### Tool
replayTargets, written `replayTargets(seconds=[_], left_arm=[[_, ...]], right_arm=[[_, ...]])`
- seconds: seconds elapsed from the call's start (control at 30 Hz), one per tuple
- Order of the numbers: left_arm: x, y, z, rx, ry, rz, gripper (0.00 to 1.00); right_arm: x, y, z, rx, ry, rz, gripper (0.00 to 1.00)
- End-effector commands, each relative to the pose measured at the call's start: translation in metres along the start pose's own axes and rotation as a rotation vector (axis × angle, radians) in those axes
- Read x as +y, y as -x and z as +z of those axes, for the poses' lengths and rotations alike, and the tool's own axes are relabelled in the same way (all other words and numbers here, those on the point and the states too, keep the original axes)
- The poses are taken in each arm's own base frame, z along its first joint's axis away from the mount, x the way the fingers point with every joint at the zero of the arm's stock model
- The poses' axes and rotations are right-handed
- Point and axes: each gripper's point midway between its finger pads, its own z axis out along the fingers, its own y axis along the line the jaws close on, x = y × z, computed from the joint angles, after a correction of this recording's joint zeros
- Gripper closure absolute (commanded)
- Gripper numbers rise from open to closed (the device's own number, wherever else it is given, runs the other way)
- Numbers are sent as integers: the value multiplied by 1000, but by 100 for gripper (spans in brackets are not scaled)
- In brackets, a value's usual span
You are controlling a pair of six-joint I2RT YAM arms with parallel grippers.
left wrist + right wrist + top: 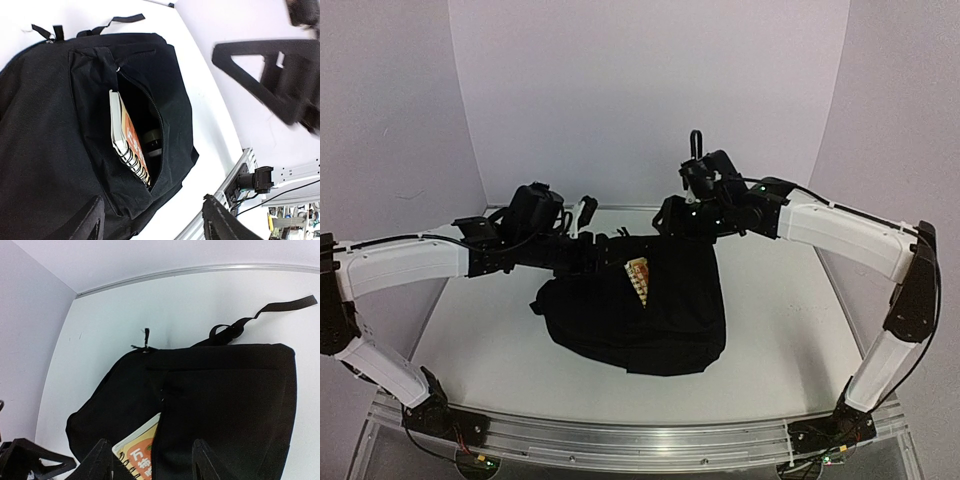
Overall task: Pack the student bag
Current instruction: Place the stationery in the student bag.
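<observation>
Black student bag (650, 330), notebook (125, 140) in unzipped pkt (167, 125); left end effector (152, 210) & right end effector (152, 452) spread, empty.

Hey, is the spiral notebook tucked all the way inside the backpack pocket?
No, the spiral notebook sticks out of the unzipped pocket of the student bag, its orange cover and wire binding showing.

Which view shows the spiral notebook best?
The left wrist view: the notebook shows its spiral binding and orange cover, in the open pocket of the student bag. The top external view gives only a small pale patch; the right wrist view catches one corner at its lower edge.
</observation>
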Motion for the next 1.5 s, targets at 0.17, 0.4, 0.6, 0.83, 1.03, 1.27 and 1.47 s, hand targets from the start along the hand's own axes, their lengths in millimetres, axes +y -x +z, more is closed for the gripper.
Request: replayTargets(seconds=[0.17,0.4,0.6,0.83,1.03,1.27,1.47], left_arm=[[17,-1,28,51,76,-21,50],[11,5,53,65,33,-5,66],[19,9,65,57,35,-9,78],[27,15,76,52,15,-31,85],[31,12,88,76,13,-41,87],[45,10,61,26,84,-70,82],[39,15,30,-38,47,-138,64]], right_arm=[[-18,17,14,18,43,1,50],[-21,6,18,48,55,6,53],[-24,3,17,52,57,12,55],[-26,1,15,49,55,16,56],[-27,0,16,49,50,23,56],[-27,2,13,42,53,29,56],[-26,3,12,39,59,33,56]])
